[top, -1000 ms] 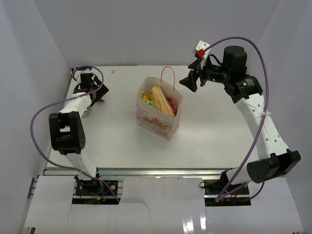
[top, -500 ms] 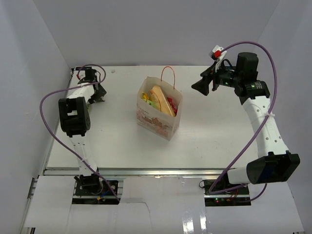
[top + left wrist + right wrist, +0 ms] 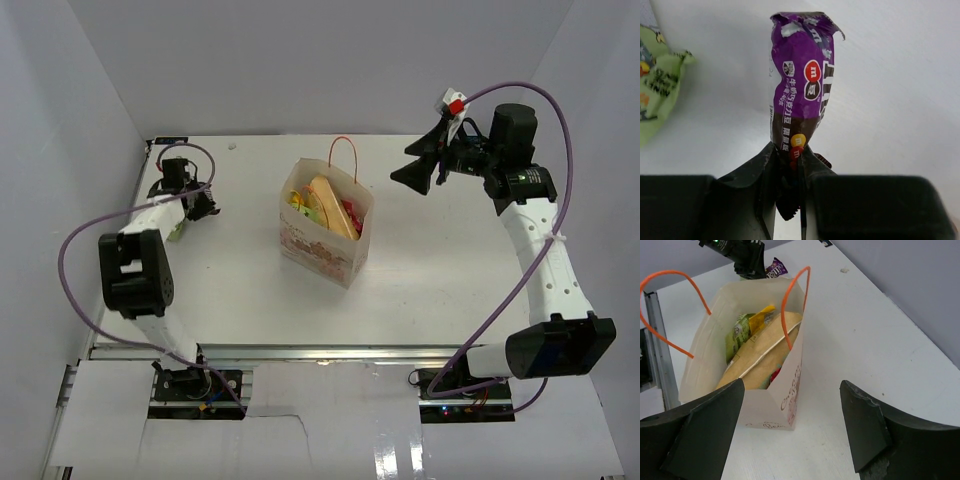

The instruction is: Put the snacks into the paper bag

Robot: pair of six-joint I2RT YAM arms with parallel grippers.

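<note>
Top external: paper bag holds chip bag, several packets | left gripper pinches purple packet, unbagged | light green packet also outside | right gripper spread, empty.

The paper bag stands upright on the table, bare surface all round it, mouth open upward. Its orange handles arch across the mouth, and a chip bag fills most of it. Well left of the bag sit a light green packet and the left hand, pinching a purple packet.
</note>
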